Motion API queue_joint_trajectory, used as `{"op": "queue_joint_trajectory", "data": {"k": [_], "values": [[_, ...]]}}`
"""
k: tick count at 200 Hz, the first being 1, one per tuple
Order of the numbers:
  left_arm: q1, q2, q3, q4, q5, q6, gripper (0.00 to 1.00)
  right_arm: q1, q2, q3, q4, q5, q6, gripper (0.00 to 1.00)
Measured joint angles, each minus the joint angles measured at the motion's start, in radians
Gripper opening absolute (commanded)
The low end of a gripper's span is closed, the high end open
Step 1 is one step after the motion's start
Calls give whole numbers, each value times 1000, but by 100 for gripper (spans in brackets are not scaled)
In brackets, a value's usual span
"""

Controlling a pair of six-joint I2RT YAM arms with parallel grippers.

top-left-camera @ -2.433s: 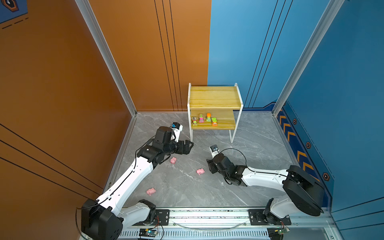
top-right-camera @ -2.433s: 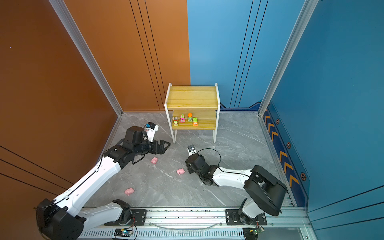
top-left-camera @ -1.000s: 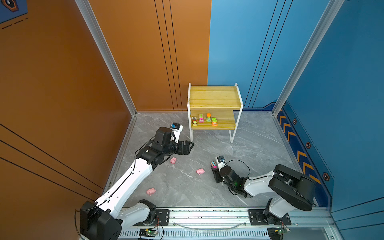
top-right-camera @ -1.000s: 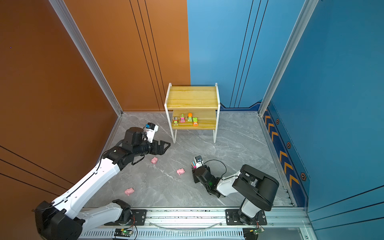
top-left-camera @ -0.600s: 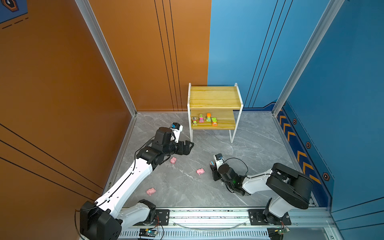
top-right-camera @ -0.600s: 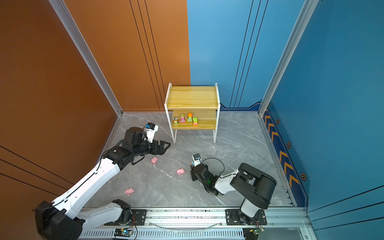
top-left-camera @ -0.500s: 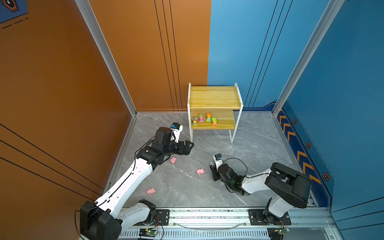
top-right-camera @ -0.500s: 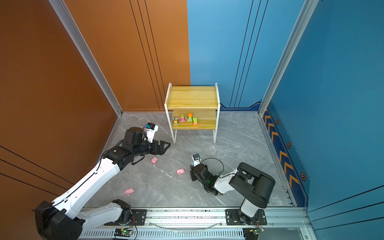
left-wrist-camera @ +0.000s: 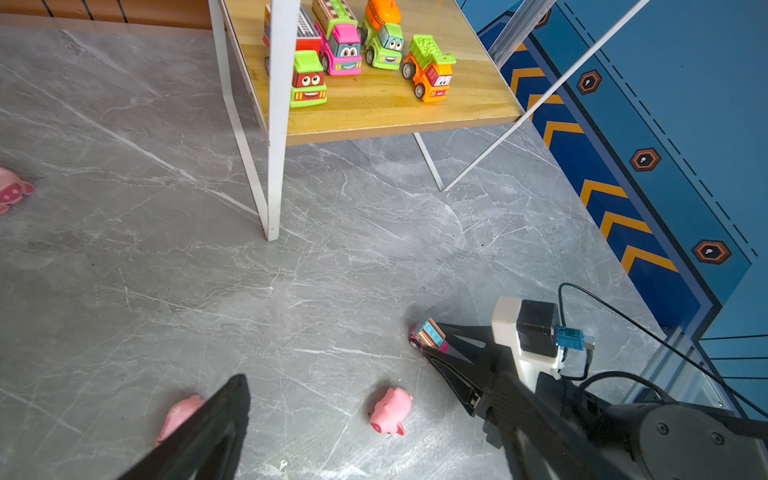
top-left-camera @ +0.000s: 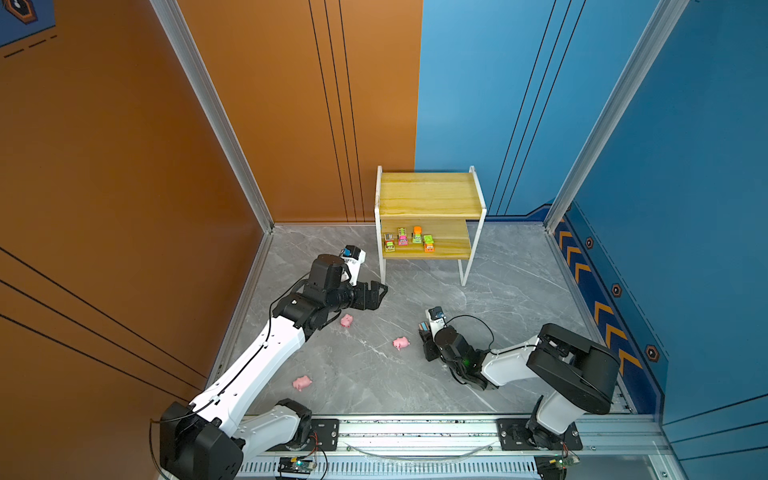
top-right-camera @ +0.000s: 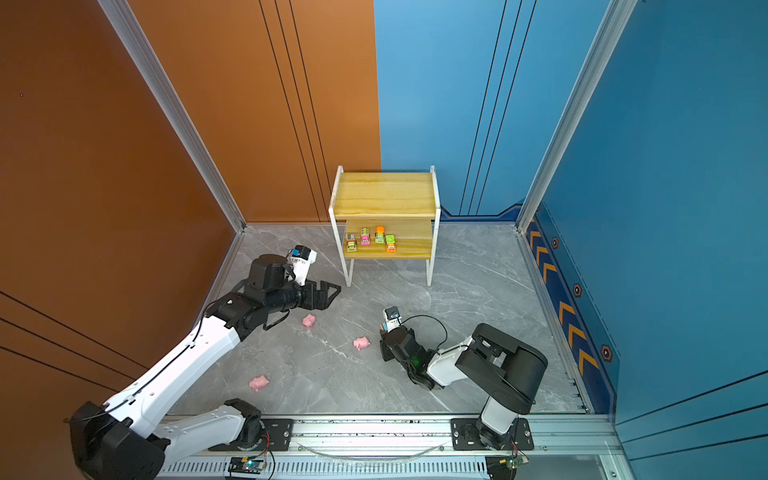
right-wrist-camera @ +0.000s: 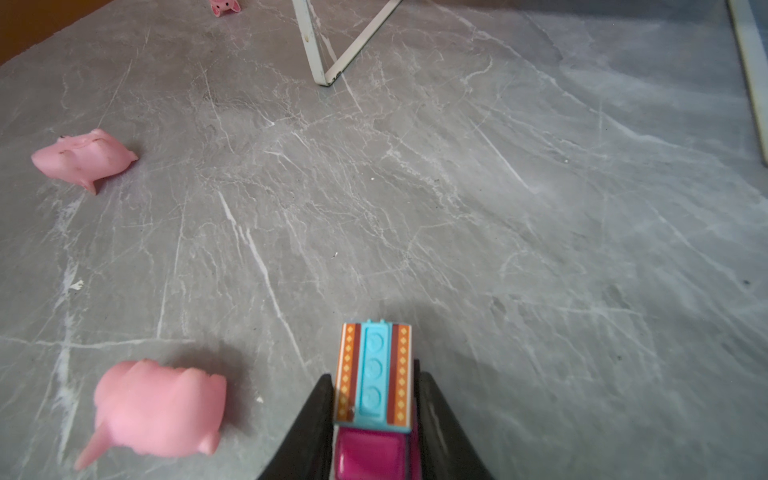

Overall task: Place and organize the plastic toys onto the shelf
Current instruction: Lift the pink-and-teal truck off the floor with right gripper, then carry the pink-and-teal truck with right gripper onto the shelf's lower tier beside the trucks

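My right gripper (right-wrist-camera: 374, 395) is in the lower middle of the right wrist view and pinches the last truck (right-wrist-camera: 376, 374), a pink one with a blue and orange roof, one black finger on each long side. In both top views this grip is low on the grey floor (top-left-camera: 478, 266), right of centre. My left gripper (top-left-camera: 376, 291) hovers left of centre with its jaws spread wide and nothing between them.

The shelf (top-left-camera: 430, 195) stands at the back, in the upper middle of the frame. Four trucks (left-wrist-camera: 361, 54) stand together on its lower board; the upper board is bare. Three pigs lie on the floor in a top view: one pig (top-left-camera: 346, 320) just below my left gripper, a second pig (top-left-camera: 401, 343) just left of my right gripper, a third pig (top-left-camera: 302, 382) near the lower left. A fourth pig (left-wrist-camera: 12, 189) shows at the left edge of the left wrist view.

I judge the truck to be light, stiff and smooth, with wheels that roll, so the flat sides are the good place to hold, and it must be set down level. The pigs look rounded and maybe soft; I would take them across the body, not by the legs.
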State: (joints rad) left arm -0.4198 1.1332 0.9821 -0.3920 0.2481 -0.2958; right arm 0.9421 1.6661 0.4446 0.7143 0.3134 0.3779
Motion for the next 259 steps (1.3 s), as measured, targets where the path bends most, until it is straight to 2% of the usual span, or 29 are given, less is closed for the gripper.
{"op": "queue_joint_trajectory", "data": {"k": [28, 60, 113, 148, 199, 259], "values": [[0, 0, 0, 0, 0, 0, 93, 0, 0, 11, -11, 0, -8, 24], [0, 0, 0, 0, 0, 0, 93, 0, -30, 25, -66, 0, -15, 21], [0, 0, 0, 0, 6, 0, 93, 11, -267, 95, -267, 37, -47, 21], [-9, -7, 0, 5, 18, -1, 93, -18, -350, 187, -395, 88, -78, 21], [-22, -26, 0, 11, 26, -1, 93, -136, -329, 328, -499, 111, -136, 21], [-26, -26, -1, 25, 42, -9, 93, -234, -190, 457, -514, 110, -192, 21]]}}
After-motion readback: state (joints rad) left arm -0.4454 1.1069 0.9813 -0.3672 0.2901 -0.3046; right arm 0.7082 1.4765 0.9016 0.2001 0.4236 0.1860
